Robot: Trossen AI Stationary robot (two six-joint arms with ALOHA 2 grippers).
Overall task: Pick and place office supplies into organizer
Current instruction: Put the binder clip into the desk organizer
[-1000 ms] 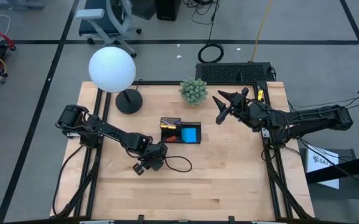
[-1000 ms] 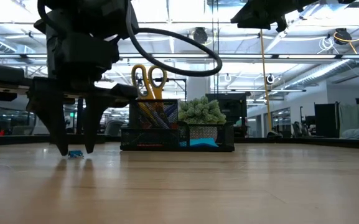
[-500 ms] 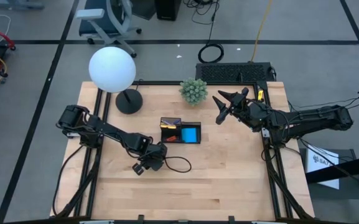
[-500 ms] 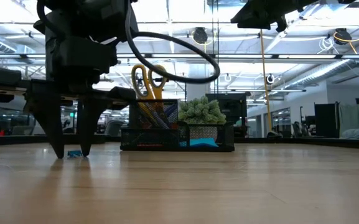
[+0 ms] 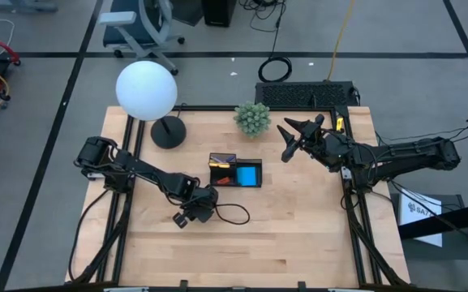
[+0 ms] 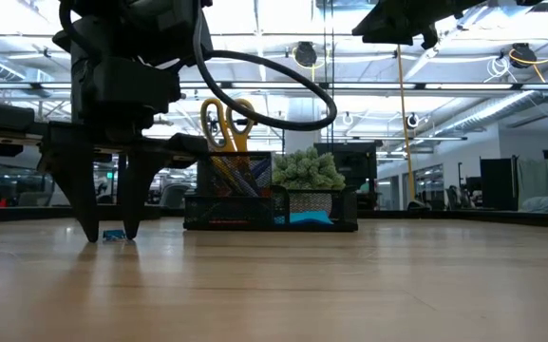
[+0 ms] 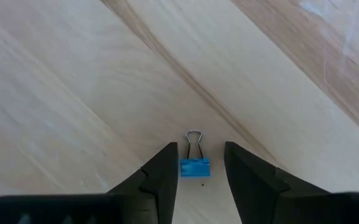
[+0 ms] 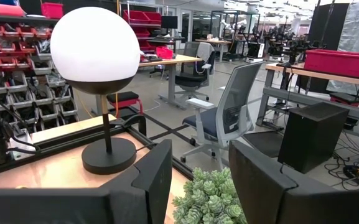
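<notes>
Pale wood table (image 5: 298, 227): small blue binder clip (image 7: 195, 167) lying btwn left gripper (image 7: 196, 163) fingers, part-open, tips straddling it, not gripping. Black mesh organizer (image 5: 235, 172) nearby; right gripper (image 5: 290, 139) hovering open.

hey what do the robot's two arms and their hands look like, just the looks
Both arms are dark, nearly black, jointed tubes with thicker housings at the joints. The left arm trails a black cable that loops out over the wood beside its left hand. Each hand has two flat, tapering black fingers ending in blunt tips; the right hand matches. No markings are visible.
</notes>
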